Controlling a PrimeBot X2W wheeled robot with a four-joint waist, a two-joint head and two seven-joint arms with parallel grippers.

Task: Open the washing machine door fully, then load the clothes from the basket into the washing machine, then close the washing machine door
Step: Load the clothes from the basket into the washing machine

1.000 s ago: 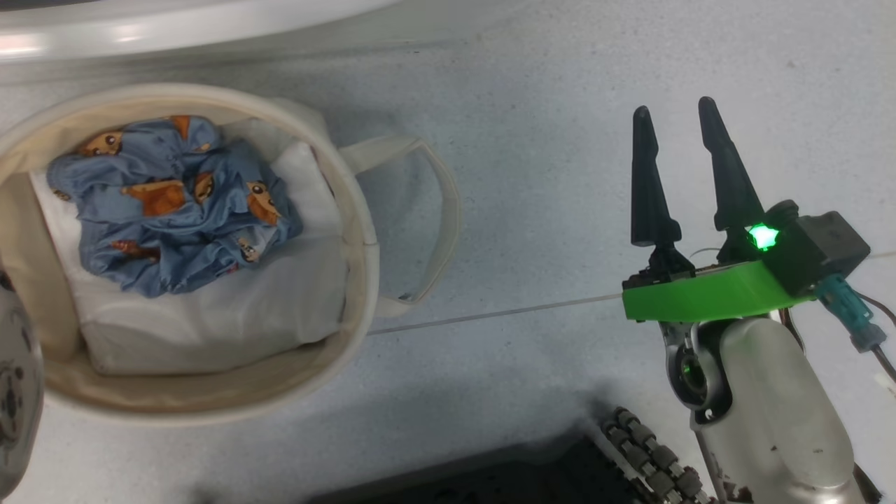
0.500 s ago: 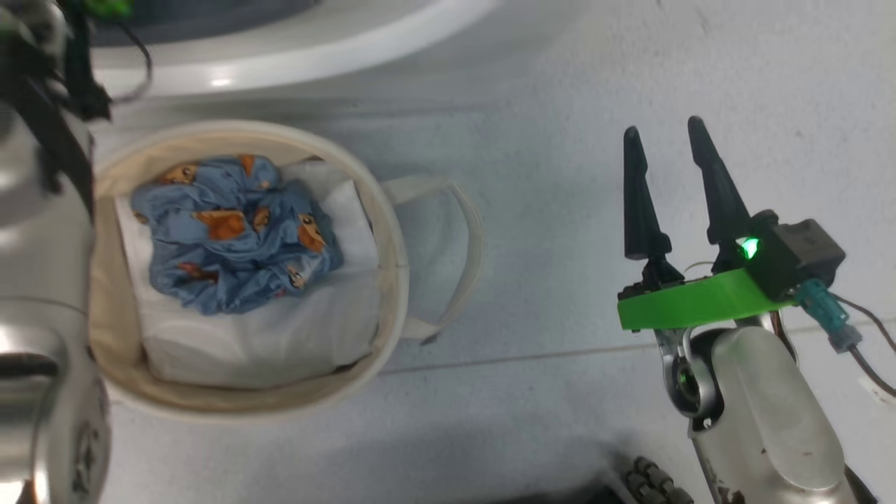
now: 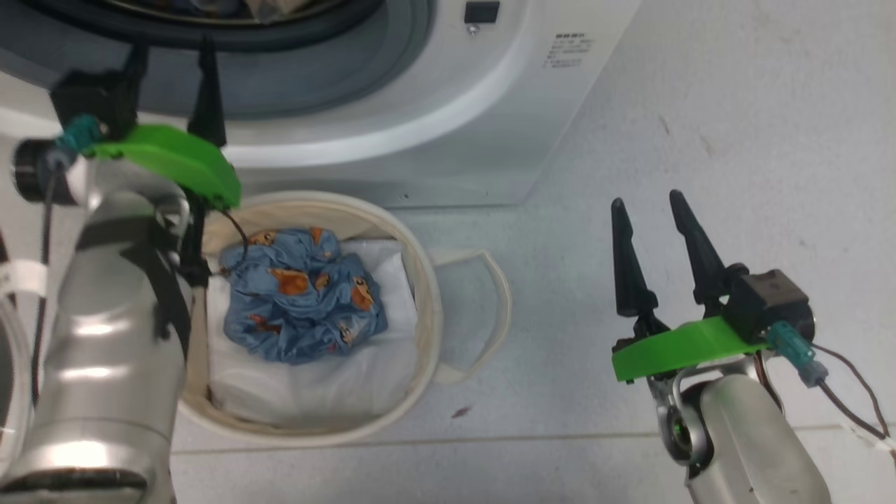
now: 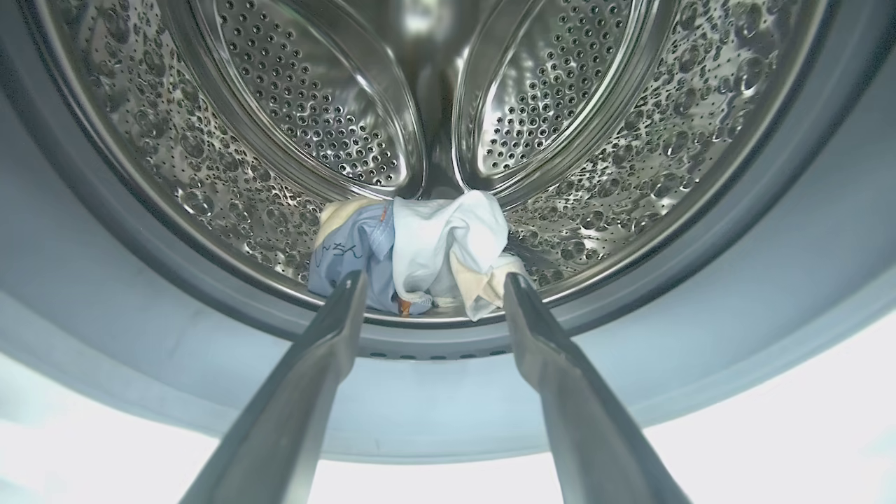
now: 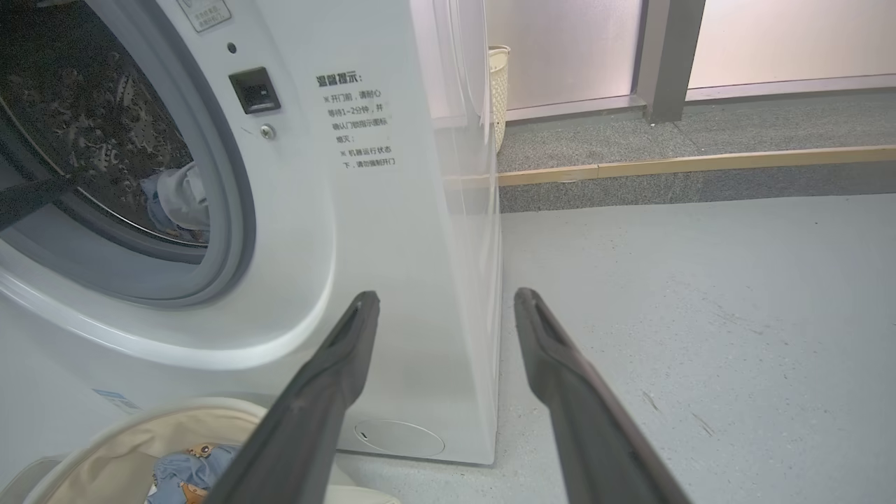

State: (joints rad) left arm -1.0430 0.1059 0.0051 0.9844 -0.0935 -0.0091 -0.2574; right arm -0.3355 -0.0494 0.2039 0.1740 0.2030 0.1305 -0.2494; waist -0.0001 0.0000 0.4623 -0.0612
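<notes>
The washing machine stands with its drum mouth uncovered; the open door's edge is in view at the left. My left gripper is open at the mouth and points into the steel drum. A bundle of light-blue, white and cream clothes lies on the drum floor just beyond my left gripper, also seen as clothes. The cream basket sits on the floor before the machine, holding a blue cartoon-print bundle on a flat white sheet. My right gripper hangs open and empty right of the basket.
Grey floor spreads to the right of the machine. The basket's looped handle points toward my right arm. In the right wrist view a woven bin stands behind the machine beside a raised step with a wooden edge.
The head camera has tilted up, bringing the washing machine's front into the picture. My left arm has come into view, raised toward the drum. The right gripper stays open.
</notes>
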